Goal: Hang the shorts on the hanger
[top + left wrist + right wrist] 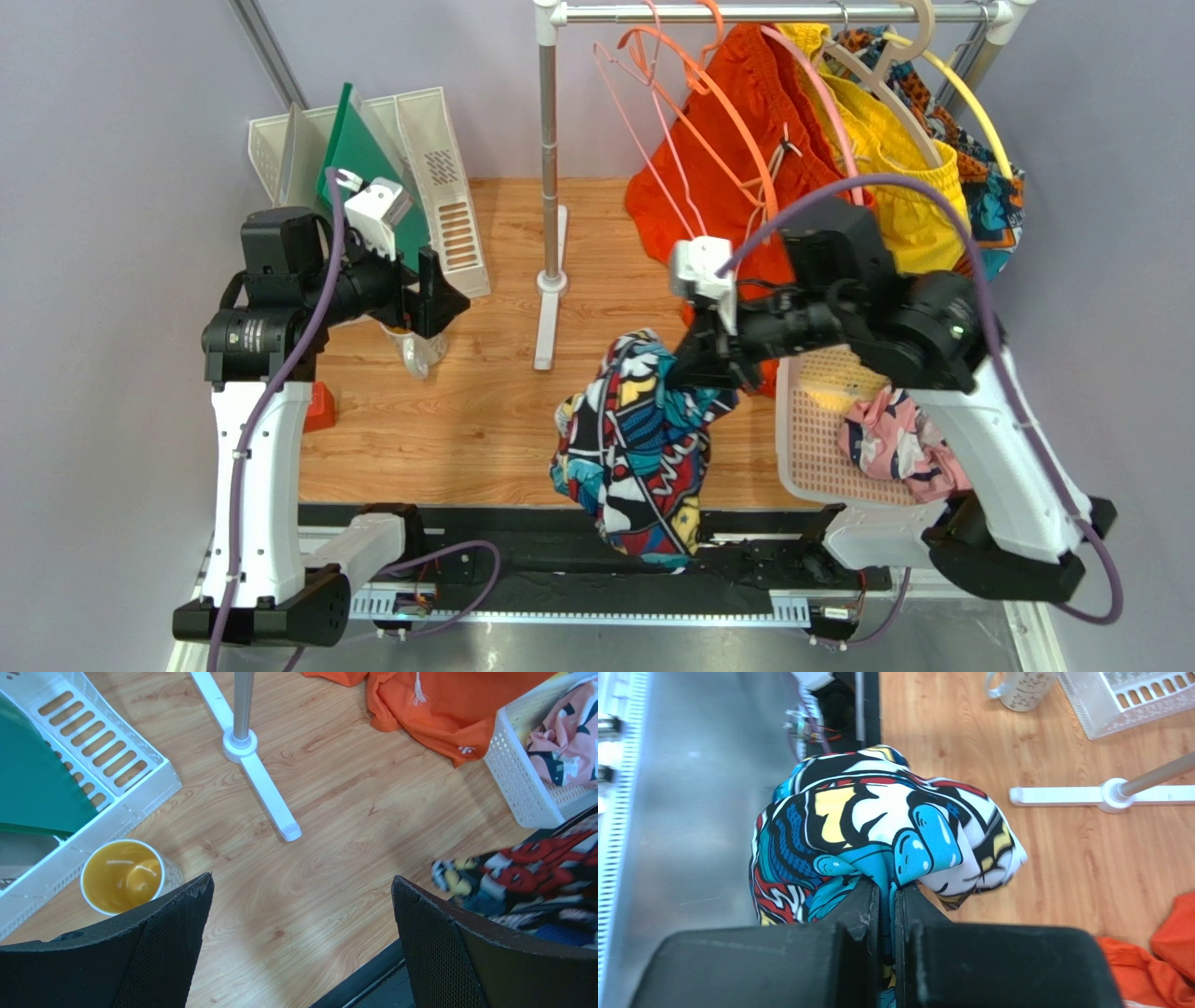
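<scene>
Over the tabletop's (pixel 477 420) near edge, the shorts (pixel 638 434) are held bunched by the right end effector (pixel 697 367), the left end effector (pixel 435 301) wide and empty; a release onto the tabletop seems due.

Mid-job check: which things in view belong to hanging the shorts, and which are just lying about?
Job: comic-print shorts, gripped by the right pincer; pale pink hanger; open left pincer.
Lying about: orange shorts, yellow shorts, orange hanger, white basket, cup, white trays.
</scene>
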Available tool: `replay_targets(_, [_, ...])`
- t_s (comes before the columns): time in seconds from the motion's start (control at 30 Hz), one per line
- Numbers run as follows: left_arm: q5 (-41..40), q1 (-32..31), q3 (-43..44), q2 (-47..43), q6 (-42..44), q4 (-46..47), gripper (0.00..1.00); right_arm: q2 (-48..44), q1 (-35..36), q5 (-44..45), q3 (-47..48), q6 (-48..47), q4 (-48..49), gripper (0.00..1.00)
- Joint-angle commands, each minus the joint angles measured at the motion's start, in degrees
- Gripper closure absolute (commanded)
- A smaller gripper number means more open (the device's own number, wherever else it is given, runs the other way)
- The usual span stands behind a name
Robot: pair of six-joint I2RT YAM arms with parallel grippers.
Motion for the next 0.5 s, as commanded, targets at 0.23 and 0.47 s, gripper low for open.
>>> replay_targets(0.23, [-1.0,0.3,-3.8,-0.4,-1.5,2.2,0.01,-11.7,4.4,16.1,-29.8,-2.5,33.5,1.0])
replay_targets(0.47, [3.1,0.3,-10.5,-0.9,17.1,-3.5,0.01,-27.9,4.6,12.8,-60.7,-8.4,22.5,0.0])
